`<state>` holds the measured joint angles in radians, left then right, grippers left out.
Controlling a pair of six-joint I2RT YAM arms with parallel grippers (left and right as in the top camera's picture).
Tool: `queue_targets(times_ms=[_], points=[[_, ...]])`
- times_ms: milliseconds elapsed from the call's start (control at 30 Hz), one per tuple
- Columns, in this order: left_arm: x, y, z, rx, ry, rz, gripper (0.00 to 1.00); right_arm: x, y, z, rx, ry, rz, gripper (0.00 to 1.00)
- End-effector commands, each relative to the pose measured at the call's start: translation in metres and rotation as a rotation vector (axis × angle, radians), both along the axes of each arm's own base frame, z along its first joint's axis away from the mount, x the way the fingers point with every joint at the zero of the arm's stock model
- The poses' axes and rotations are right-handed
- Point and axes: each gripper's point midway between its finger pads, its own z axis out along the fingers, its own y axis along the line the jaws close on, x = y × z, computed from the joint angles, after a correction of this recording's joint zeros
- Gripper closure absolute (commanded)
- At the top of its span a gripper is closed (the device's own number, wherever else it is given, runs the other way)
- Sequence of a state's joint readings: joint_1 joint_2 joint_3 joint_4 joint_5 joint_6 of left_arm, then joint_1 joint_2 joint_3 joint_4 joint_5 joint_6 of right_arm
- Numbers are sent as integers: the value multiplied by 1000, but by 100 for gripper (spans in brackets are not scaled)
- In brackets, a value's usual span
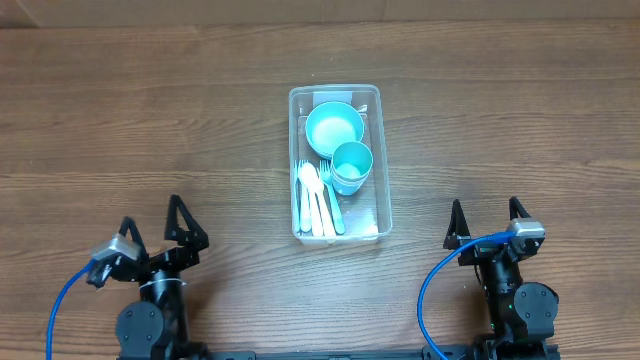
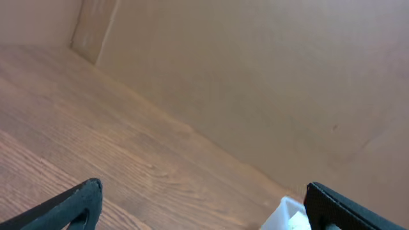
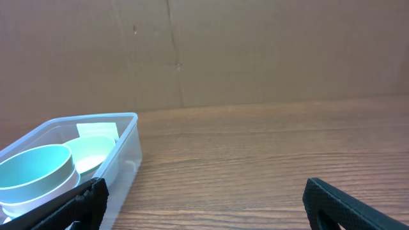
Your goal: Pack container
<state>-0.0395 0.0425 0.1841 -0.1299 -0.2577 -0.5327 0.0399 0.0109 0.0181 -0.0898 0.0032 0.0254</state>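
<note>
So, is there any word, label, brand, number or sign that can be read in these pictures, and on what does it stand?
None: no view shows any readable text.
The pale sheet inside the container looks blank; any print on it is too small to tell.
The bowl, cup and table show no marks.

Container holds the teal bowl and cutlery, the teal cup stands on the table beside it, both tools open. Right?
No: the overhead view shows the teal cup inside the container, beside the teal bowl and cutlery, not on the table. Left tool and right tool are open.
</note>
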Motion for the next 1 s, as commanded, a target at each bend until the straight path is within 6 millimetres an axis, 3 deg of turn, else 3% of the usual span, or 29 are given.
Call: queue_targets(times_ms=[0, 333, 500, 667, 800, 967], points=[[6, -11, -12, 173, 20, -75, 0, 0, 1, -2, -7, -4, 6, 0], [14, -17, -45, 363, 63, -114, 0, 0, 1, -2, -7, -4, 6, 0], [14, -17, -45, 574, 96, -111, 0, 0, 1, -2, -7, -4, 6, 0], [14, -18, -46, 585, 100, -121, 0, 0, 1, -2, -7, -4, 6, 0], [13, -18, -64, 579, 172, -140, 0, 0, 1, -2, -7, -4, 6, 0], [13, -18, -64, 579, 169, -140, 0, 0, 1, -2, -7, -4, 6, 0]])
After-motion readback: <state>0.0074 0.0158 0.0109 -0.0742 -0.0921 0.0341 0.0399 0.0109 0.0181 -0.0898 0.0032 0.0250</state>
